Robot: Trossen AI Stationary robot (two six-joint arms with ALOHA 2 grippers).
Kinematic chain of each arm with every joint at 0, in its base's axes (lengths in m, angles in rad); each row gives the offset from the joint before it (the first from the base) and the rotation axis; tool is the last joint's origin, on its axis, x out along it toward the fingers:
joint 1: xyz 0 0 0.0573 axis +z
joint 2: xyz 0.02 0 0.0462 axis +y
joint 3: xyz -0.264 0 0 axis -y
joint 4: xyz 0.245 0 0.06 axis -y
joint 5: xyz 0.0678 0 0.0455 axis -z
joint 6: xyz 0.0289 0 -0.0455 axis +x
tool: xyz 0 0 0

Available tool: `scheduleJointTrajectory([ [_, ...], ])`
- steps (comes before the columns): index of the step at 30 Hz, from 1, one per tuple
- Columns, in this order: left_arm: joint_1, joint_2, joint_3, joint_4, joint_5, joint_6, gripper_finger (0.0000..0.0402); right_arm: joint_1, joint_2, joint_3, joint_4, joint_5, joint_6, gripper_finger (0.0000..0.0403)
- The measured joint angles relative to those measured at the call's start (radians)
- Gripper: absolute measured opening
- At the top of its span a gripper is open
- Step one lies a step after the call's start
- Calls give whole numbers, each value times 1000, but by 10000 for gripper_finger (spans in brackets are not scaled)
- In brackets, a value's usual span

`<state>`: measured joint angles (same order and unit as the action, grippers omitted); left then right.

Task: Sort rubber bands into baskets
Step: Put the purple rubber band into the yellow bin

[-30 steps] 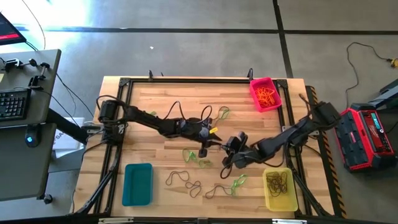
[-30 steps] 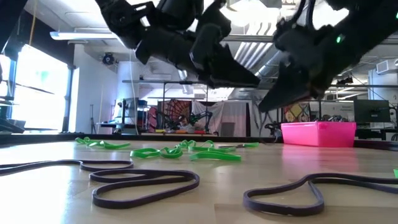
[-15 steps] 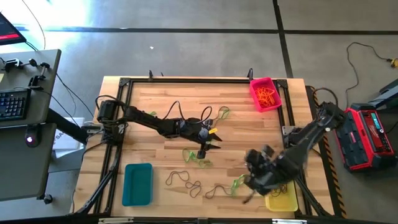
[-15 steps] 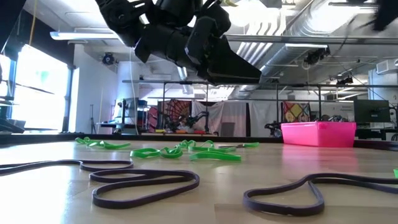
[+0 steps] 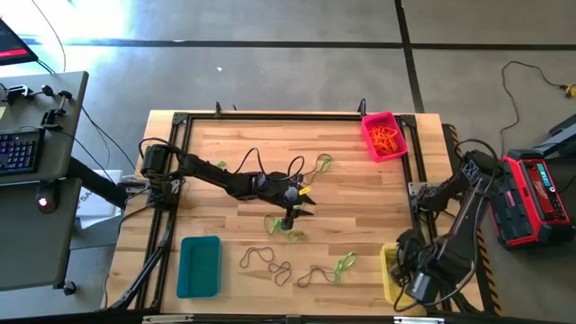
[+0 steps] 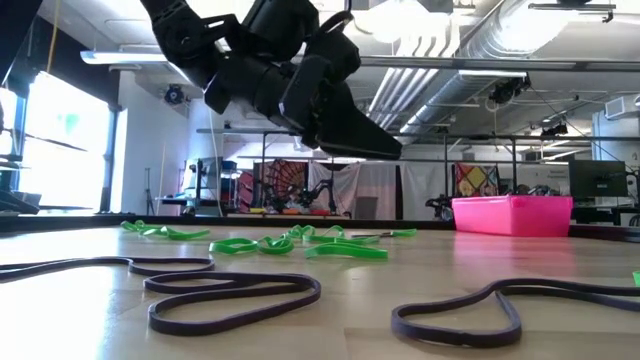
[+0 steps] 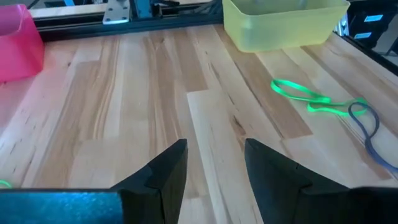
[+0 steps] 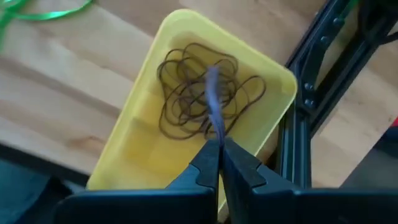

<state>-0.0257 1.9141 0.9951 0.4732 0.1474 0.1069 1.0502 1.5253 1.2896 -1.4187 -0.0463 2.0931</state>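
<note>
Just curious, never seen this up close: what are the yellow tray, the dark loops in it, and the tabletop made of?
The yellow tray looks like smooth moulded plastic: rounded corners, slightly translucent walls. The dark loops seem to be rubber, thin and floppy, lying tangled. The right hand pinches one that dangles limply. The tabletop looks like wood planks with visible grain, probably sealed.

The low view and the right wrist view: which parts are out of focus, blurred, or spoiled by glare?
Low view: the nearest dark rubber bands look soft, the left gripper is a dark backlit shape, and the ceiling lights glare. Right wrist view: the dark band pinched by the right gripper is smeared above the yellow basket, whose coiled bands stay sharper.
</note>
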Motion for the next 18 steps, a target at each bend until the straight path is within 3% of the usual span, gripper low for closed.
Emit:
scheduleJointTrajectory([
  [3, 0, 0, 0, -3, 0, 0, 154, -3, 0, -37, 24, -7, -33, 0],
  [9, 3, 0, 0, -41, -23, -97, 154, -18, 1, -110, 137, -45, -321, 0],
  [18, -12, 1, 0, -89, -23, -5, 154, -10, 1, -214, 257, -36, -714, 0],
])
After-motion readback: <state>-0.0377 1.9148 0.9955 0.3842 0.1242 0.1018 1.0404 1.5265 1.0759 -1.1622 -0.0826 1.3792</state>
